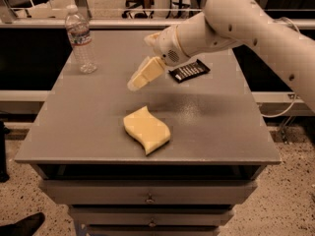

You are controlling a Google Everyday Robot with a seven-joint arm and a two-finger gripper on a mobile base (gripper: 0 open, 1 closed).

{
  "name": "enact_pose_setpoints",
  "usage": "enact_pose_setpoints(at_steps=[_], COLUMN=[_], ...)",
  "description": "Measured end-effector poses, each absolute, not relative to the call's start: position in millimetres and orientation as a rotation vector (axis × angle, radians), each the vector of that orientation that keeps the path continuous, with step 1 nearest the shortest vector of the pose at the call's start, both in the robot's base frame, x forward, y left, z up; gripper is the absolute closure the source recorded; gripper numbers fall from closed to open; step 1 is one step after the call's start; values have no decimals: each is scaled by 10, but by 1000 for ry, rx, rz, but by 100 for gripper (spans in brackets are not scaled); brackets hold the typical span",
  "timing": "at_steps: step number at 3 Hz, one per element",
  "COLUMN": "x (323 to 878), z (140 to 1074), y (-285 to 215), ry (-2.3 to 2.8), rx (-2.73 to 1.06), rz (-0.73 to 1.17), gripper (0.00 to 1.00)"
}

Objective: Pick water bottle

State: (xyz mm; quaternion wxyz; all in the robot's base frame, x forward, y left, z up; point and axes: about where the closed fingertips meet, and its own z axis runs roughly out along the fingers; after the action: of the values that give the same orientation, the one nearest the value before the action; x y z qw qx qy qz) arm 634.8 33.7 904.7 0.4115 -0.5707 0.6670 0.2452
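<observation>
The water bottle (79, 39) stands upright at the far left corner of the grey table (93, 127). It is clear and ribbed, with a white cap and a white label with red and blue print. My gripper (135, 81) hangs over the middle of the table on the white arm that reaches in from the right. It points down and to the left and is well to the right of the bottle, not touching it.
A yellow wavy sponge (146, 129) lies near the table's front middle, below the gripper. A black snack bar (189, 71) lies at the back right, just below the arm. Drawers sit under the tabletop. A shoe (22, 225) shows at the bottom left floor.
</observation>
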Motion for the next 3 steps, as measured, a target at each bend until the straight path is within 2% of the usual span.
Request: enact_pose_setpoints(at_steps=[2,3], x=[6988,7136], z=[8975,8984], y=[867,1207], ry=[1584,1538], rx=[-1243,-1203], rz=[760,827], gripper=[0,0])
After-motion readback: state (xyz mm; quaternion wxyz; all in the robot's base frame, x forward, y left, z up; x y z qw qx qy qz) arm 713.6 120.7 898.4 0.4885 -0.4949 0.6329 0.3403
